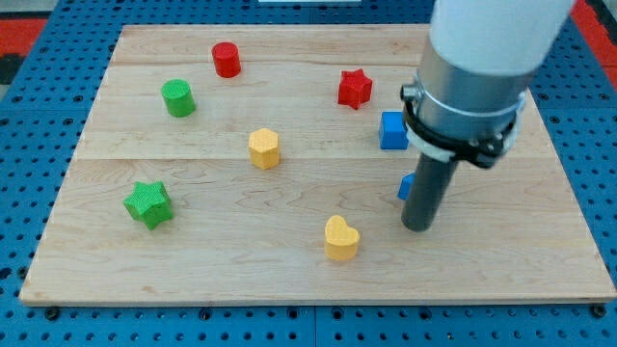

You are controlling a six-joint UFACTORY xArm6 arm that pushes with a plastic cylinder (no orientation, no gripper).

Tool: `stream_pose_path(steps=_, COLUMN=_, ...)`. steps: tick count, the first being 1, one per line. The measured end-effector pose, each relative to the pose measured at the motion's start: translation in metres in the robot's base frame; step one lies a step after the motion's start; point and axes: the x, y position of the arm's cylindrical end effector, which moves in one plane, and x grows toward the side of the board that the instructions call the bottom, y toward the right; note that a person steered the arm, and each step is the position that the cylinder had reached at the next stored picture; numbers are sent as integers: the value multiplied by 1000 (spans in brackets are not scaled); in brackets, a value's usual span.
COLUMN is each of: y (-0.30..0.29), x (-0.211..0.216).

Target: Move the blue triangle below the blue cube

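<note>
The blue cube (391, 130) sits on the wooden board (241, 260) at the right of centre, partly hidden by the arm's grey collar. Just below it, a small blue piece (406, 186), the blue triangle, shows at the left side of the dark rod; most of it is hidden behind the rod. My tip (416, 227) rests on the board directly below and slightly right of the blue triangle, touching or nearly touching it.
A red cylinder (227, 60) and a red star (354, 89) lie near the view's top. A green cylinder (178, 98) and green star (148, 203) lie at the left. A yellow hexagon (264, 148) is central; a yellow heart (340, 238) is left of my tip.
</note>
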Motion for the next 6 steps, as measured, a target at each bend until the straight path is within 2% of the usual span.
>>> stream_pose_path(steps=1, y=32, x=-30)
stream_pose_path(steps=2, y=28, x=-34)
stream_pose_path(steps=3, y=72, x=-31)
stream_pose_path(steps=4, y=82, x=-54)
stream_pose_path(steps=5, y=39, x=-57)
stream_pose_path(steps=6, y=-5, x=-39)
